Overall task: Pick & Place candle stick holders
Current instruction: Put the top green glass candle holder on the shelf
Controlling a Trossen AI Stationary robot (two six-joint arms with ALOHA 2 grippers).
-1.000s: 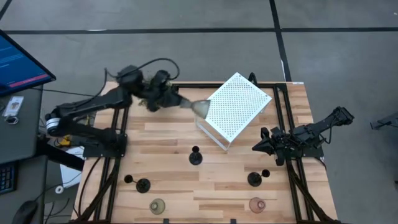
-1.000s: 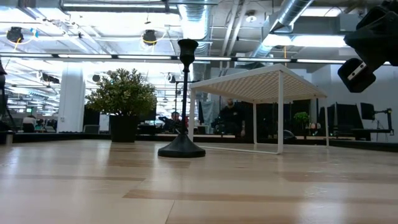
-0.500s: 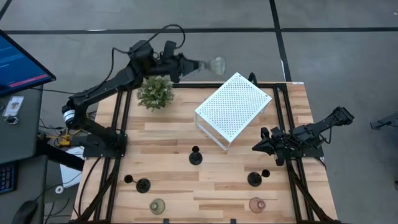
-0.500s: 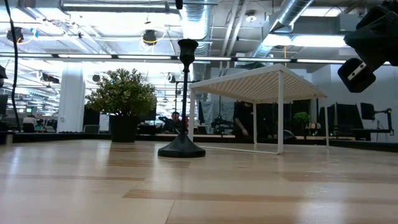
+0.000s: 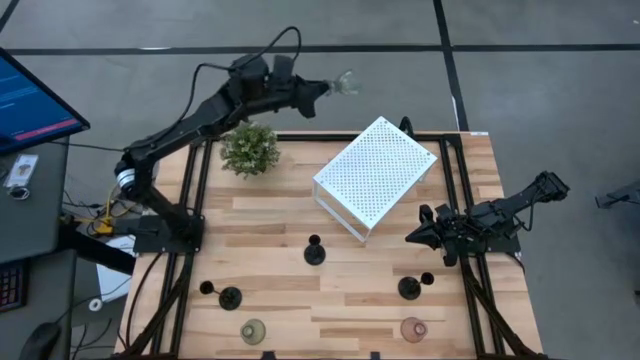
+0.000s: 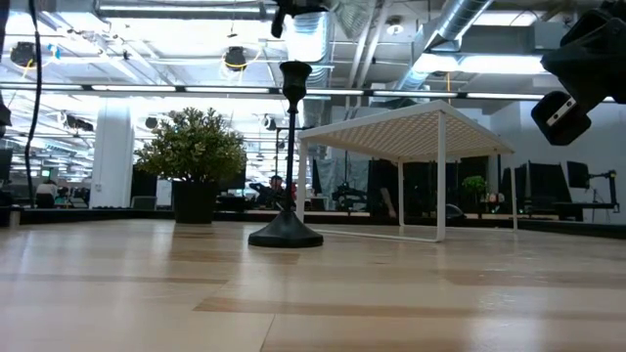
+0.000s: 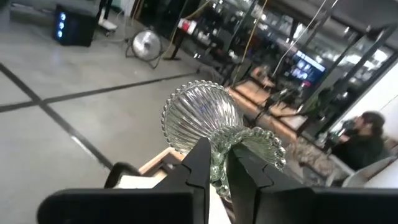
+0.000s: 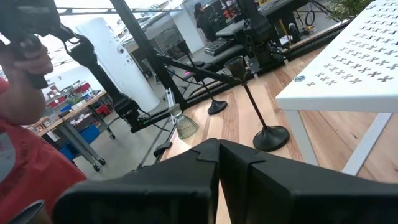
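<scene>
Since a moment ago the left arm has swung farther out past the table's far edge, carrying a glass candle holder (image 5: 346, 84) away from the potted plant (image 5: 249, 149). The left gripper (image 5: 322, 88) is pinching the ribbed, clear holder (image 7: 208, 127) at its narrow waist, its long axis lying roughly level and pointing away from the arm, wide beaded rim away from the fingers. The right gripper (image 5: 414, 237) is resting beside the white perforated box (image 5: 375, 175), jaws pressed together.
</scene>
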